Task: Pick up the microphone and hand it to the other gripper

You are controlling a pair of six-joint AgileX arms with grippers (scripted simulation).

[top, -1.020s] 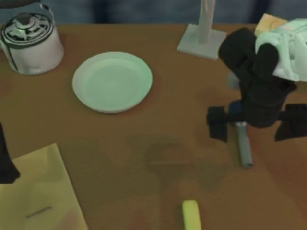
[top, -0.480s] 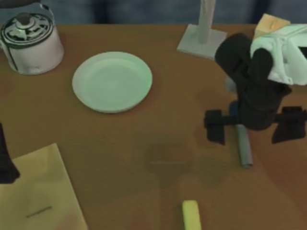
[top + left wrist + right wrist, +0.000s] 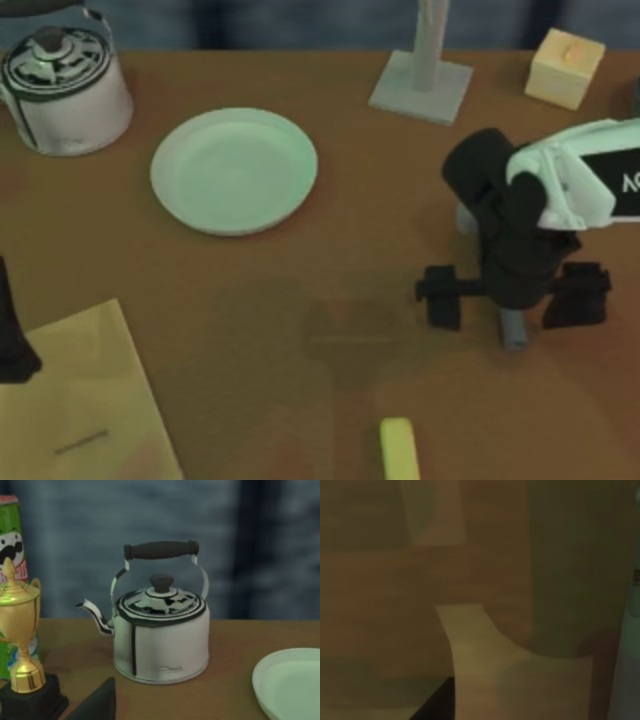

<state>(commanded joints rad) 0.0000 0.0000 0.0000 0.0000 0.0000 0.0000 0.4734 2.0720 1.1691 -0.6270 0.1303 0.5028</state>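
Right pincer (image 3: pixel 512 295) sat spread apart over the microphone (image 3: pixel 513 331), right of the plate (image 3: pixel 234 170). Left pincer (image 3: pixel 14 345) was parked left of the plate; couldn't tell its state.

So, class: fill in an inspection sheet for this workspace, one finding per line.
Surface: brown wooden table.
Job's things: microphone on the table's right, mostly hidden under the right arm.
Clutter: kettle, green plate, yellow sheet, yellow-green bar, white stand, cream block, trophy, snack can.
Grippers: right gripper open, straddling the microphone; left gripper parked at the left edge.
Cables: nothing seen.
Surroundings: dark blue backdrop.
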